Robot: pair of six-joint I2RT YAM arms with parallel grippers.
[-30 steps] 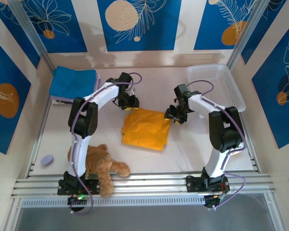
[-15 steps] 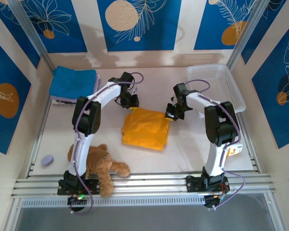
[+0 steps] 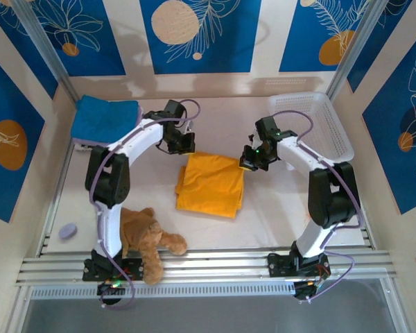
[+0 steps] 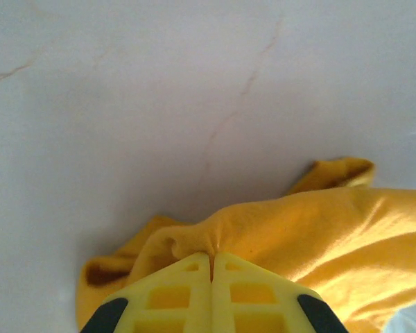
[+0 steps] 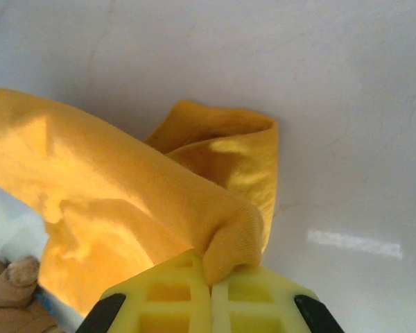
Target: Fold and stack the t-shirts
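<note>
Centre of the overhead view: mustard-orange t-shirt [image 3: 210, 184], soft knit, folded to a rough rectangle on the matte white table [image 3: 277, 215]. Its upper-left corner pinched by the left gripper [image 3: 185, 146], upper-right corner by the right gripper [image 3: 248, 163]; gridded yellow plastic jaws clenched on bunched, creased cloth in both wrist views. Upper left: blue t-shirt [image 3: 105, 116], flat rectangle. Lower left: brown plush teddy [image 3: 147, 239]. Upper right: white lattice basket [image 3: 312, 121].

Mustard-orange t-shirt [image 3: 209, 186], blue tee [image 3: 104, 116], brown teddy [image 3: 144, 234], white basket [image 3: 319, 121]
</note>
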